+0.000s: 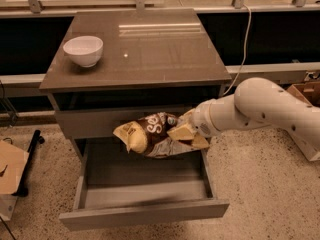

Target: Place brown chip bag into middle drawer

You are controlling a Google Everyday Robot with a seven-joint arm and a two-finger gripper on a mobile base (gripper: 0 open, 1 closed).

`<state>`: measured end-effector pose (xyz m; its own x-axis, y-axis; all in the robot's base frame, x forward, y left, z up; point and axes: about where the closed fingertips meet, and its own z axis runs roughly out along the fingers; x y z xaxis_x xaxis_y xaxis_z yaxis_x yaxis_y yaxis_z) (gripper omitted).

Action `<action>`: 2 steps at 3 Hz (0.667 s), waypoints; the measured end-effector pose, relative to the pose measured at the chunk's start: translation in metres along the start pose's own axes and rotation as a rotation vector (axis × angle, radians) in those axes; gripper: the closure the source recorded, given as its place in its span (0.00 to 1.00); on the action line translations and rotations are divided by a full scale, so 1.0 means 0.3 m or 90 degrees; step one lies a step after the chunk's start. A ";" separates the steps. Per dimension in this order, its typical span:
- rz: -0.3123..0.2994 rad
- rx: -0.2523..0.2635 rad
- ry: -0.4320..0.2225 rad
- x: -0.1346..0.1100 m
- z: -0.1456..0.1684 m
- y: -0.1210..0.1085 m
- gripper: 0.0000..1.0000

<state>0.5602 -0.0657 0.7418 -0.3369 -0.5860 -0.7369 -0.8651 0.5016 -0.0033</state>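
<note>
The gripper (183,133) sits at the end of the white arm (260,109), which reaches in from picture-right. Its pale fingers (181,132) are clamped on the brown chip bag (149,134), holding it clear of every surface.

The bag's long axis runs nearly level, out sideways from the gripper toward picture-left. The gripped end is at the gripper and crumpled. The free tan-yellow end points away from it and dips a little, and the white lettering faces up toward the camera.

Straight below the gripper and bag lies the middle drawer (142,215), pulled open, its grey floor bare. The bag hangs over the drawer's rear half. The drawer's right side wall stands just below and a little outward of the gripper, and its left wall is well beyond the bag's free end. The front panel is far forward of the gripper, toward the camera.

Just behind the bag, level with the gripper, is the plain upper drawer front (95,123); whether the bag touches it I cannot tell. Above and behind the gripper is the cabinet top (150,54). A white bowl (83,50) stands on it, up and well to picture-left of the gripper.

Open room lies downward into the drawer and forward over the speckled floor (260,194).
</note>
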 end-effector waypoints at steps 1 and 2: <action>0.046 -0.019 0.017 0.147 0.121 0.007 1.00; 0.101 -0.045 0.031 0.309 0.253 0.003 1.00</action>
<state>0.5564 -0.0714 0.6221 -0.4869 -0.5340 -0.6912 -0.8231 0.5453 0.1586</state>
